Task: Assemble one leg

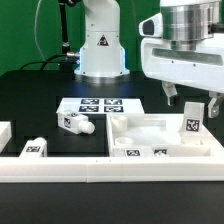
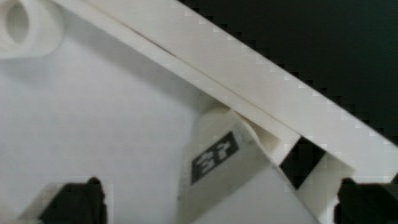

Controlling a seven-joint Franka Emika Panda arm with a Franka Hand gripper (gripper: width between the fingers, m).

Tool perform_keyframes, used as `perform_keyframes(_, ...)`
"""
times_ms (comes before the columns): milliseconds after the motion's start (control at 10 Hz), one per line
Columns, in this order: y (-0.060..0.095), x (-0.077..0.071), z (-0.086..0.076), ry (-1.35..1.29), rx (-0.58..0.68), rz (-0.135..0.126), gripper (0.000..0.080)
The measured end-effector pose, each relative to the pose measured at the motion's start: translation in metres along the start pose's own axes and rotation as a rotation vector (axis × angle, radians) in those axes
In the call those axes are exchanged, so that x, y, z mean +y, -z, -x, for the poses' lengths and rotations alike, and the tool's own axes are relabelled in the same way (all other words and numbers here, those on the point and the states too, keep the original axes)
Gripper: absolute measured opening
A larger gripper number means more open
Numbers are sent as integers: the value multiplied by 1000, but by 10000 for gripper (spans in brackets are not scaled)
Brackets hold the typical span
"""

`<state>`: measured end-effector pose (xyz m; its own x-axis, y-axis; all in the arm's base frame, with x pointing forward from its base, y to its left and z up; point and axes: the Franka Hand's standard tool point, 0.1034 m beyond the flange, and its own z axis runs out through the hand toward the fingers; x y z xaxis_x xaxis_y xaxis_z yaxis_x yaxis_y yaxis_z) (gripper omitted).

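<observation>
While the arm hangs over the table's far right side in the exterior view, the gripper [image 1: 192,103] sits just above the panel [image 1: 150,130], and its two fingers [image 1: 172,99] are spread with a gap between them, nothing pinched, so it reads as open. Right under it stands a leg [image 1: 192,124], upright at the panel's right corner, its tag facing the camera. The fingertips look close to the top of that leg, but whether they touch it I cannot tell.

Over at nine o'clock from the panel, another leg [image 1: 74,123] lies on its side on the black table [image 1: 40,95], peg end pointing toward the panel. Down at seven o'clock from that one, a third leg [image 1: 34,149] lies against the long white rail [image 1: 110,170] that runs across the front. At the exterior view's left edge, a white block [image 1: 5,133] peeks in, cut off by the frame.

Behind the lying leg, at twelve o'clock, the marker board [image 1: 98,106] lies flat with its tags up. Behind that, the robot base [image 1: 101,45] stands.

Now the wrist view: both dark fingertips [image 2: 73,203] frame the shot, apart, and between them a tagged leg [image 2: 222,155] stands on the white panel floor [image 2: 89,130], tucked against the raised rim [image 2: 231,75] running diagonally. A round hole [image 2: 22,30] shows in the corner.
</observation>
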<state>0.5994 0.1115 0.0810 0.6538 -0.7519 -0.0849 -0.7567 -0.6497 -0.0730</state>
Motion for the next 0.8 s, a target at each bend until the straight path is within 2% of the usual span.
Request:
perform_keyframes(600, 0, -1, -5, 433, 7, -3, 648)
perform_keyframes(800, 0, -1, -5, 436, 8, -3, 387)
